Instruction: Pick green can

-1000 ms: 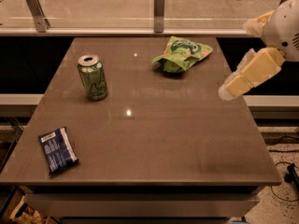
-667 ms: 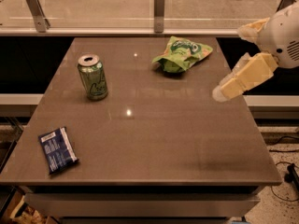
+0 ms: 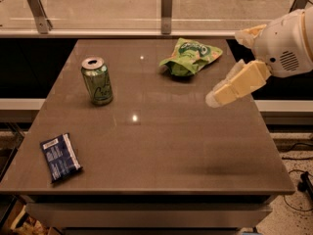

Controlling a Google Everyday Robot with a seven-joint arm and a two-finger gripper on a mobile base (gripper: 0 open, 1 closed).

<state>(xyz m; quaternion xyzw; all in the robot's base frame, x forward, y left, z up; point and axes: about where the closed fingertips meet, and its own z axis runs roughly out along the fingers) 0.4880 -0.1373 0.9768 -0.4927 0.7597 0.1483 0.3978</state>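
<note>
The green can (image 3: 97, 80) stands upright on the left part of the brown table (image 3: 161, 151). It has a light green body with pale lettering and a silver top with a pull tab. My gripper (image 3: 224, 67) hangs above the table's right side, far to the right of the can. It is open and empty, with one cream finger (image 3: 237, 84) pointing down and left toward the table and the other higher up by the white wrist.
A green-and-white snack bag (image 3: 190, 57) lies at the back right of the table, between can and gripper. A dark blue packet (image 3: 60, 156) lies near the front left corner. A glass rail with metal posts (image 3: 167, 10) runs behind the table.
My gripper has moved left and slightly down, further in over the table's right side. The can, bag and packet have not moved.
</note>
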